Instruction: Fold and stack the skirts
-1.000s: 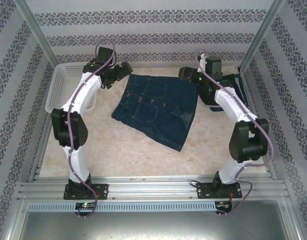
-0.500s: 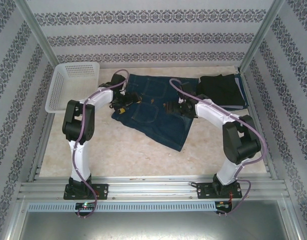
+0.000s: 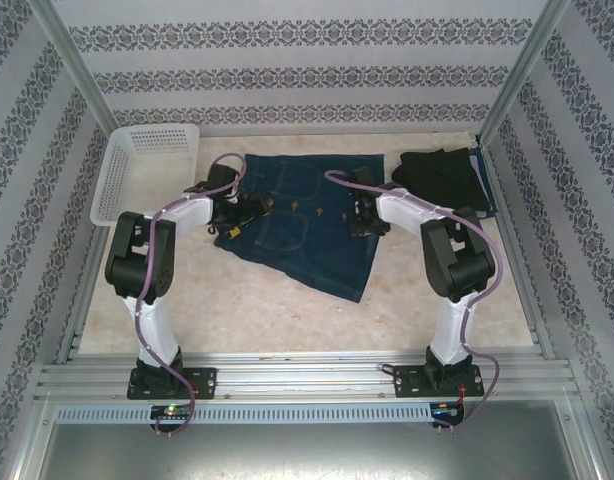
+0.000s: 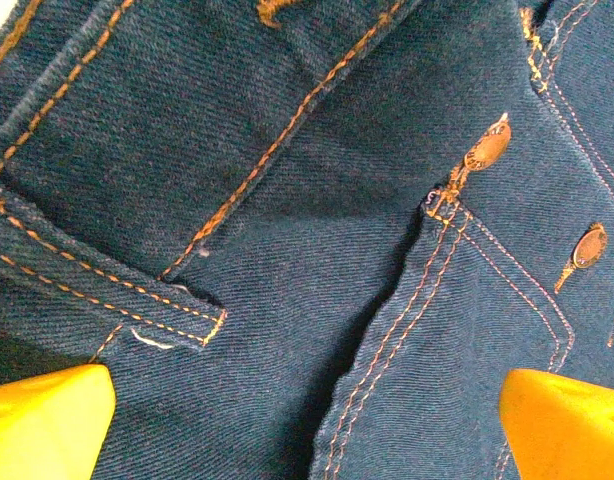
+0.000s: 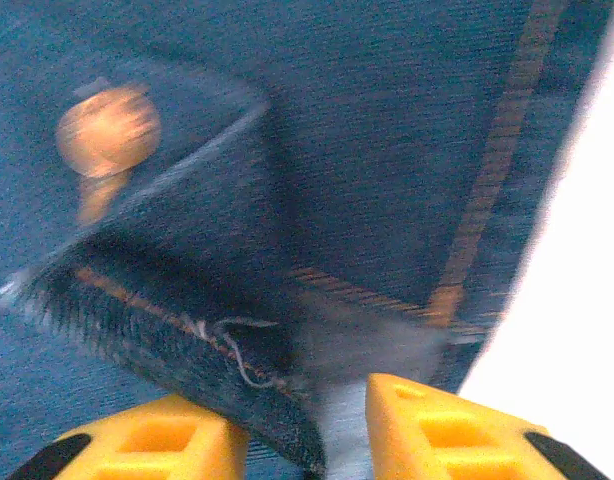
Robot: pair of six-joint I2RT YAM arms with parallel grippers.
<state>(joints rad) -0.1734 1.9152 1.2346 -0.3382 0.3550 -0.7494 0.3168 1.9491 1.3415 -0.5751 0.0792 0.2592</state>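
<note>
A dark blue denim skirt (image 3: 307, 225) lies spread flat mid-table, its copper rivets and orange stitching close up in the left wrist view (image 4: 287, 250). My left gripper (image 3: 239, 215) (image 4: 307, 430) rests low over the skirt's left side, yellow fingers (image 4: 47, 425) wide apart and open, nothing pinched. My right gripper (image 3: 362, 218) (image 5: 307, 435) is at the skirt's right edge, its fingers (image 5: 437, 430) drawn close with a fold of denim hem (image 5: 287, 380) between them. A folded black skirt (image 3: 437, 178) lies at the back right on top of a blue piece (image 3: 484, 185).
A white lattice basket (image 3: 117, 180) stands at the back left corner. Patterned walls close in the table on three sides. Bare pale tabletop (image 3: 287, 320) stretches in front of the denim skirt toward the arm bases.
Both arms swung from the back of the table down onto the denim skirt. The right gripper's fingers closed in on the skirt's right edge. The left gripper stayed open.
</note>
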